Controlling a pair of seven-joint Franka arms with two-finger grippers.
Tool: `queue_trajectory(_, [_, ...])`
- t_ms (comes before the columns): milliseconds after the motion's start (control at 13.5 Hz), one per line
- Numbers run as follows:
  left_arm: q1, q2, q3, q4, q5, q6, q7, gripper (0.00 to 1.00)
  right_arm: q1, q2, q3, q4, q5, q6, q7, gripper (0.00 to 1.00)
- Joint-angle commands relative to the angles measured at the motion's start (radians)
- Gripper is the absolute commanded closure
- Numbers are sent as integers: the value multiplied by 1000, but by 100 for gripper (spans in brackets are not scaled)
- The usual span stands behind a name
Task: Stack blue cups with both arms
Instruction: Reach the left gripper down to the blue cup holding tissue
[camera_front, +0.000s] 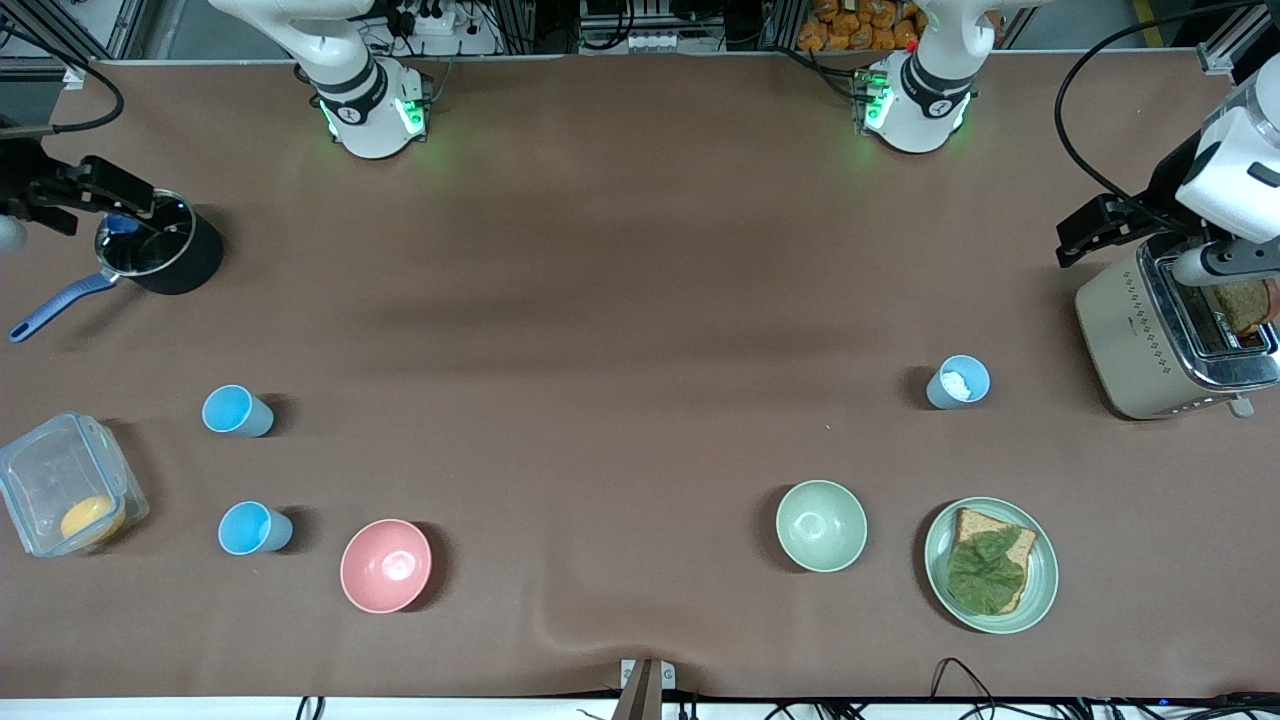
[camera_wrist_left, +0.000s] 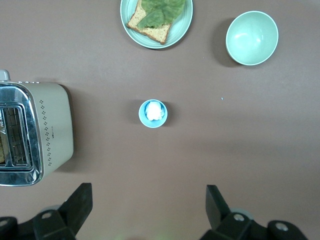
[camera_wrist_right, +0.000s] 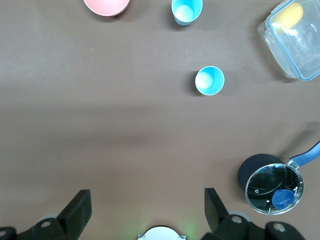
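Observation:
Two sky-blue cups stand near the right arm's end of the table: one (camera_front: 236, 411) (camera_wrist_right: 209, 80), and one nearer the front camera (camera_front: 254, 528) (camera_wrist_right: 186, 11) beside the pink bowl (camera_front: 386, 565). A duller grey-blue cup (camera_front: 958, 382) (camera_wrist_left: 153, 113) with something white inside stands toward the left arm's end. My left gripper (camera_wrist_left: 148, 192) is open and empty, high over bare table, well apart from the grey-blue cup. My right gripper (camera_wrist_right: 146, 195) is open and empty, high over the table by its base, well apart from the sky-blue cups. Both grippers show in the front view.
A green bowl (camera_front: 821, 525) and a green plate (camera_front: 1040, 575) with bread and a leaf sit near the front camera. A toaster (camera_front: 1130, 340) stands at the left arm's end. A black pot (camera_front: 165, 255) and a clear box (camera_front: 65, 485) stand at the right arm's end.

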Motion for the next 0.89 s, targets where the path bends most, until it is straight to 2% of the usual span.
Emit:
queue_trajectory(0, [9,-5,-1,8,-10,-5,69,0,-18,-19,-1,0,0,-20,-24,0])
queue_trajectory(223, [14,30,3,9,-19,1,76,0,-17,-19,-3,0,0,-24,-27,0])
queue_trajectory(371, [12,62,3,-8,-7,59,74,0,-17,-16,-3,0,0,-24,-27,0])
queue_trajectory(520, [31,105,3,-75,-6,136,74,0,-15,-16,-3,2,-2,-24,-27,0])
queue_trajectory(817, [44,155,6,-320,5,468,76,0,-17,-13,-3,6,0,-17,-26,0])
